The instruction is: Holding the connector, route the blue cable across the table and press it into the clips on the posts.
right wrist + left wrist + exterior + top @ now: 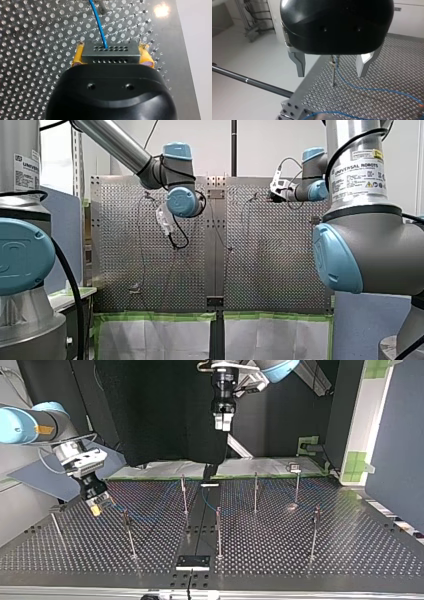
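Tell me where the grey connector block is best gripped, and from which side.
Grip the connector across its two short ends, coming from the long face opposite the blue cable. It is a flat bar, and the cable leaves the middle of one long face, so this approach probably keeps fingers off the wire. My right gripper holds it this way, yellow pads on the ends.

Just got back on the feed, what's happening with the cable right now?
My right gripper, with yellow pads, is shut on the dark grey rectangular connector. The thin blue cable runs out of it over the perforated metal table. My left gripper hangs open and empty, high above a thin metal post. The cable lies slack on the table near that post. I can't tell whether any clip holds it.
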